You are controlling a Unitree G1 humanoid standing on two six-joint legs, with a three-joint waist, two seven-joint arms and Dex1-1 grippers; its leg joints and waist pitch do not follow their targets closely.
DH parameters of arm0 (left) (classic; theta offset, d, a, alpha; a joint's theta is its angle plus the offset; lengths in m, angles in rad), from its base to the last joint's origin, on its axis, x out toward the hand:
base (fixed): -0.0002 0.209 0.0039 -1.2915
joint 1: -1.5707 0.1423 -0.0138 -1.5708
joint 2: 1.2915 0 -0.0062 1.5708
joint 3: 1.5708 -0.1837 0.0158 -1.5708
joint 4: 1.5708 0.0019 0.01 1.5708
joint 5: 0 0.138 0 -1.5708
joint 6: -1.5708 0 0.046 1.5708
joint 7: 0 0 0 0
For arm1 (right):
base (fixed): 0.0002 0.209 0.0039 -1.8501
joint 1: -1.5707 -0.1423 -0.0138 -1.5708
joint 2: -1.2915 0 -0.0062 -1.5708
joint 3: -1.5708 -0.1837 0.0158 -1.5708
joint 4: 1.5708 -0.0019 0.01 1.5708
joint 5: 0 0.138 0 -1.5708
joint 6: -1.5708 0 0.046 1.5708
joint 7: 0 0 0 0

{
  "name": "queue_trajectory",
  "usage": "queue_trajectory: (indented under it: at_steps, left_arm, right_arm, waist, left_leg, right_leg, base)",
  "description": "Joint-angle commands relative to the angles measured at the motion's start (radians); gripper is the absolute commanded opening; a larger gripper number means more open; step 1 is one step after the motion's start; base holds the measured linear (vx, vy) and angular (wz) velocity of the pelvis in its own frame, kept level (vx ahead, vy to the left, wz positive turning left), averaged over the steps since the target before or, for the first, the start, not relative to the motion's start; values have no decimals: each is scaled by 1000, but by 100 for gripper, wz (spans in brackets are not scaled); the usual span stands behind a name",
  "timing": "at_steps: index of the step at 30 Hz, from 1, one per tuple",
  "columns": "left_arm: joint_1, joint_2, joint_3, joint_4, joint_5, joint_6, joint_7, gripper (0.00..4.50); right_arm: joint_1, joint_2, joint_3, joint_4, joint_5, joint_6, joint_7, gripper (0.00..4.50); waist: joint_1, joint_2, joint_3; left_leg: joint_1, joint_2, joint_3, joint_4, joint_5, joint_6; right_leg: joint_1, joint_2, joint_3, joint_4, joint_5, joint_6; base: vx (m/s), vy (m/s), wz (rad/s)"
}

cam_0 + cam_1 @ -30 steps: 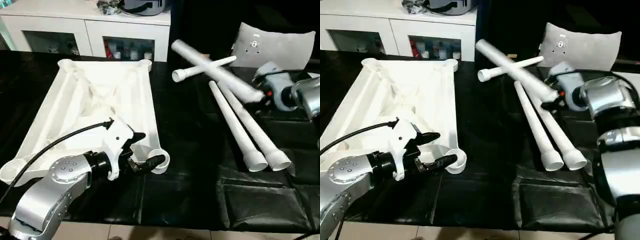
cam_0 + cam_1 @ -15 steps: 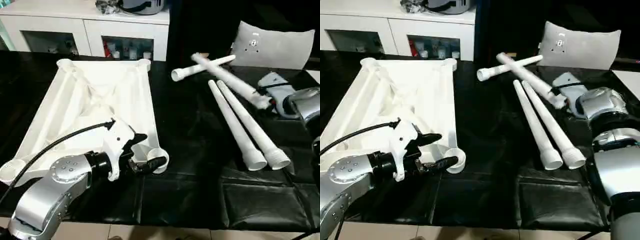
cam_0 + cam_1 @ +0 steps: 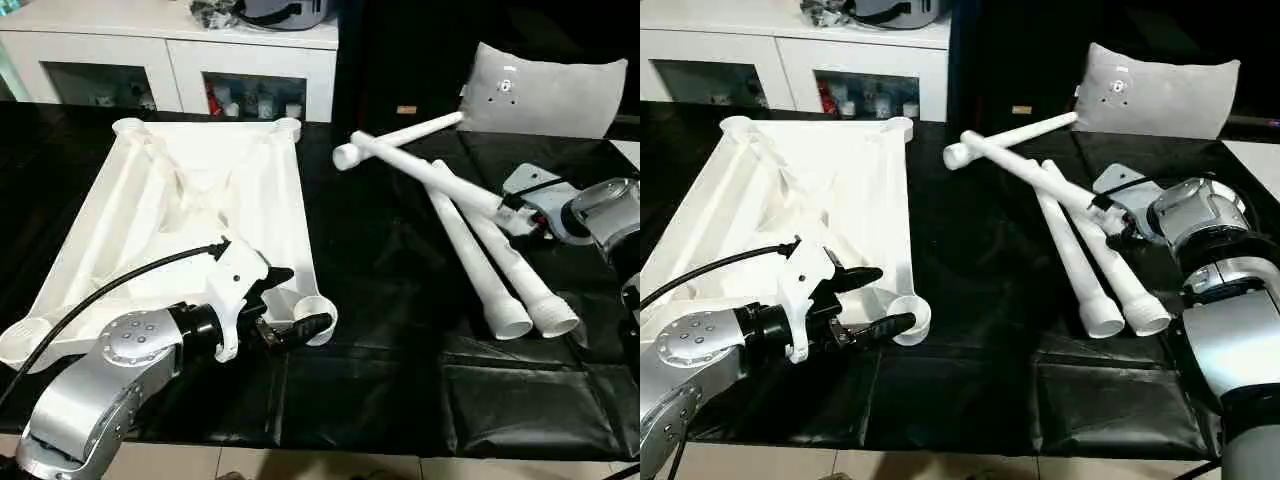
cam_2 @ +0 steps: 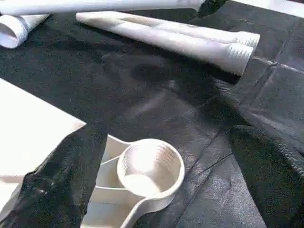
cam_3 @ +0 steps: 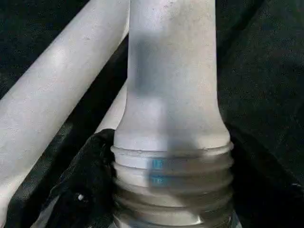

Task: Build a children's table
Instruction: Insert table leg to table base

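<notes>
Upturned table top (image 3: 190,210), corner socket (image 4: 151,167) hollow, right pincer (image 3: 1108,212) gripping leg (image 3: 1030,172)

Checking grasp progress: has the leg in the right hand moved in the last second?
Yes. The leg swung down; its far end now lies over the crossing leg.

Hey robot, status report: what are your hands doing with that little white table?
Left gripper open beside the tabletop's corner socket. Right gripper clamped on one leg's threaded end. Other legs lie crossed beneath it.
</notes>
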Motion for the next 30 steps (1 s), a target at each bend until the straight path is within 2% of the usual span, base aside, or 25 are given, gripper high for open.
queue_trajectory:
  at_steps: [1, 11, 12, 14, 16, 17, 18, 19, 20, 22, 24, 25, 26, 27, 28, 29, 30]
  left_arm:
    - [-8, 7, 4, -17, -7, 10, 1, 450]
    - [0, 12, 9, -37, -16, 14, -3, 450]
    - [0, 12, 9, -38, -17, 14, -3, 450]
    - [-3, 11, 8, -42, -21, 14, -6, 450]
    - [-3, 10, 6, -44, -24, 14, -10, 450]
    - [-1, 10, 6, -49, -27, 15, -10, 450]
    - [0, 9, 5, -52, -29, 16, -10, 450]
    - [1, 9, 5, -56, -31, 17, -10, 450]
    - [3, 9, 3, -64, -36, 20, -13, 450]
    - [6, 10, 4, -71, -40, 22, -14, 450]
    - [7, 10, 5, -74, -41, 23, -13, 450]
    - [5, 5, 13, -76, -50, 22, -8, 450]
    - [-2, -4, 25, -73, -60, 20, 0, 450]
    - [-2, -4, 25, -73, -60, 20, 0, 450]
    - [-6, -14, 37, -71, -68, 20, 7, 450]
    - [-24, -47, 63, -58, -85, 20, 33, 450]
    - [-24, -47, 63, -58, -85, 20, 33, 450]
  right_arm:
    - [-22, -17, 23, 3, -22, -27, 59, 280]
    - [31, -124, 30, -113, -16, -177, 254, 279]
    - [35, -131, 26, -121, -11, -184, 264, 279]
    - [72, -194, -11, -200, 36, -219, 350, 279]
    - [91, -214, -33, -241, 71, -228, 390, 279]
    - [110, -231, -50, -283, 100, -222, 424, 279]
    - [132, -248, -71, -329, 134, -207, 463, 279]
    - [157, -268, -93, -382, 171, -190, 507, 279]
    - [204, -308, -136, -484, 239, -138, 576, 279]
    - [234, -329, -170, -545, 282, -100, 600, 279]
    - [245, -334, -184, -565, 297, -89, 605, 279]
    - [270, -334, -234, -614, 335, -54, 588, 279]
    - [296, -324, -296, -667, 382, -6, 553, 279]
    - [296, -324, -296, -667, 382, -6, 553, 279]
    - [316, -309, -333, -707, 410, 31, 523, 279]
    - [378, -260, -402, -829, 466, 132, 450, 279]
    - [378, -260, -402, -829, 466, 132, 450, 279]
  waist:
    - [-3, -5, -58]
    - [1, -8, -57]
    - [1, -6, -55]
    - [4, -9, -55]
    - [6, -9, -57]
    - [6, -10, -54]
    - [8, -12, -53]
    - [8, -12, -55]
    - [9, -14, -53]
    - [10, -17, -55]
    - [5, -17, -52]
    - [4, -18, -50]
    - [6, -20, -48]
    - [6, -18, -50]
    - [5, -17, -49]
    - [5, -18, -48]
    - [6, -17, -49]
  left_leg:
    - [4, 37, -11, -58, -264, 27]
    - [2, 38, -10, -55, -255, 49]
    - [1, 37, -11, -56, -254, 51]
    - [3, 38, -9, -55, -255, 56]
    - [4, 38, -9, -55, -244, 68]
    - [2, 39, -9, -54, -249, 73]
    - [2, 38, -9, -56, -253, 78]
    - [2, 41, -11, -55, -245, 79]
    - [0, 40, -10, -56, -237, 89]
    - [2, 42, -11, -56, -226, 101]
    - [-1, 40, -12, -55, -240, 93]
    - [1, 39, -12, -55, -250, 89]
    - [5, 36, -10, -53, -253, 83]
    - [9, 38, -12, -54, -253, 78]
    - [6, 35, -11, -55, -254, 76]
    - [9, 33, -11, -55, -260, 70]
    - [10, 35, -13, -57, -257, 62]
  right_leg:
    - [49, -63, 45, -87, -363, -195]
    - [50, -63, 45, -86, -357, -196]
    - [50, -64, 45, -88, -366, -194]
    - [51, -63, 47, -91, -367, -185]
    - [51, -60, 45, -88, -345, -195]
    - [50, -61, 45, -89, -355, -196]
    - [55, -61, 45, -94, -367, -183]
    - [54, -63, 46, -89, -359, -185]
    - [57, -60, 46, -92, -353, -178]
    - [54, -60, 46, -91, -350, -182]
    - [52, -63, 42, -96, -409, -173]
    - [49, -62, 41, -100, -433, -166]
    - [48, -62, 44, -106, -464, -144]
    - [46, -61, 41, -106, -476, -140]
    - [47, -59, 39, -108, -482, -134]
    - [45, -56, 40, -112, -499, -120]
    - [44, -57, 38, -111, -501, -111]
  base:
    - [0, 0, 0]
    - [0, 0, 0]
    - [0, 0, 0]
    - [0, 0, 0]
    - [0, 0, 0]
    - [0, 0, 0]
    - [0, 0, 0]
    - [0, 0, 0]
    - [0, 0, 0]
    - [0, 0, 0]
    - [0, 0, 0]
    - [0, 0, 0]
    - [0, 0, 0]
    - [0, 0, 0]
    - [0, 0, 0]
    - [0, 0, 0]
    - [0, 0, 0]
